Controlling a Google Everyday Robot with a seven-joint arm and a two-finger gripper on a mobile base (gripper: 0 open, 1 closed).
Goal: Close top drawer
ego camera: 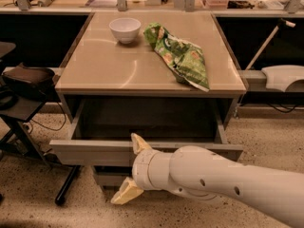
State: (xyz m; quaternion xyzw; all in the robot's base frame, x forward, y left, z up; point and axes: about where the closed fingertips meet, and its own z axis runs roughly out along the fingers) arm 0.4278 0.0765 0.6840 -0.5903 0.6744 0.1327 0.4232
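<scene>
1. While the top drawer [90, 152] stands pulled out beneath the table [118, 75], I see my gripper [124, 169] at its front panel.
2. Fingers [140, 144] spread wide, holding nothing; upper one overlaps the panel.

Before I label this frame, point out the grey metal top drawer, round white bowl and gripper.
top drawer [90, 153]: camera view, front panel's left.
white bowl [125, 31]: camera view, side wall.
gripper [124, 169]: camera view, between open jaws, at drawer front.
</scene>
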